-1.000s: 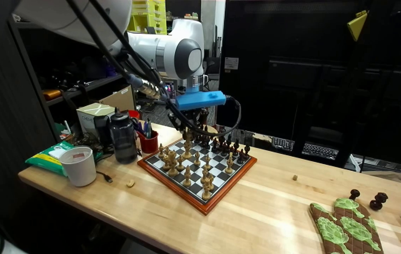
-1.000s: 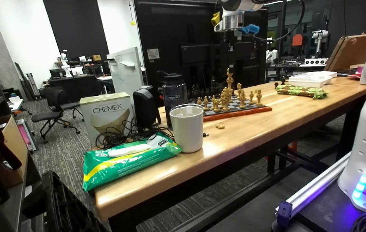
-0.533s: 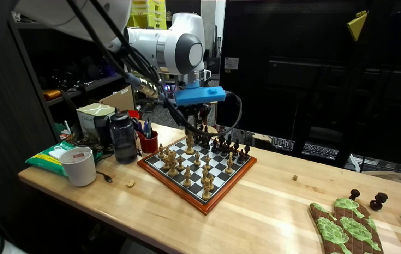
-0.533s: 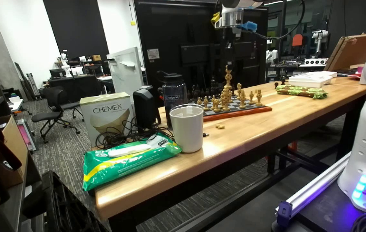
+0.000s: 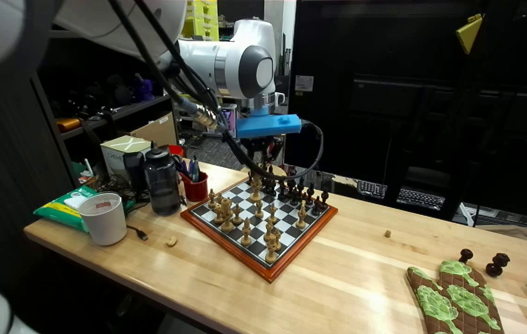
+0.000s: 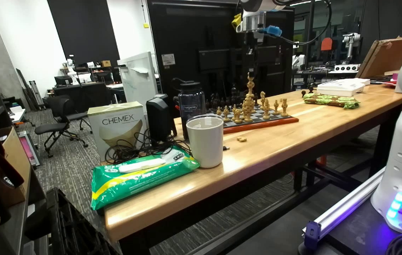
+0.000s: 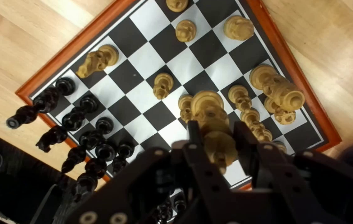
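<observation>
Farther off, both exterior views share the chessboard (image 7: 185, 65) the wrist view overlooks closely.

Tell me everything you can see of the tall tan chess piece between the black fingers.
The tall tan chess piece looks like carved wood: wide round base, ornately cut body, bulbous head with a narrow tip. It's roughly upright, its upper part held in the gripper; it's lifted clear of the chessboard below.
</observation>
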You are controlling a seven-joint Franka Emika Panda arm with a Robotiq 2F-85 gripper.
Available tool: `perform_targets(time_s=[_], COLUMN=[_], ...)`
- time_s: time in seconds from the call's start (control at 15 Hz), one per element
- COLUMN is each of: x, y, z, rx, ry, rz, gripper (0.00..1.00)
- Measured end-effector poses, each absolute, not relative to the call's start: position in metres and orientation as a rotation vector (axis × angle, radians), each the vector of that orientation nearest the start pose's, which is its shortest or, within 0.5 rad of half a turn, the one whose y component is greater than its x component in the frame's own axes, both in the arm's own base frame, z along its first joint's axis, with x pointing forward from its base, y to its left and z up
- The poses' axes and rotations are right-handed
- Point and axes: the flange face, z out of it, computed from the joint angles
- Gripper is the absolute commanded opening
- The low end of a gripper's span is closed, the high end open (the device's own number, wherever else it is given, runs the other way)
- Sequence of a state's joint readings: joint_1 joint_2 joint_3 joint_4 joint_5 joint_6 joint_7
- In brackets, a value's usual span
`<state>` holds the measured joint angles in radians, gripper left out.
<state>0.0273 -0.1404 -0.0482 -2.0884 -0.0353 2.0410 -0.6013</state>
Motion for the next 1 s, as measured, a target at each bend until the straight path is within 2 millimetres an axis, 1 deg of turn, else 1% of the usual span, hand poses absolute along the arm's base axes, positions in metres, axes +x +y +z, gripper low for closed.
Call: perform_targets(time_s=[0.53, 1.0], x=[0.550, 0.567], y=[-0.028, -0.036], z=[0.489, 0.475], rx=[-3.075, -3.092], ry=[-0.868, -0.795], rz=[-0.122, -0.094], gripper=[0.08, 0.08])
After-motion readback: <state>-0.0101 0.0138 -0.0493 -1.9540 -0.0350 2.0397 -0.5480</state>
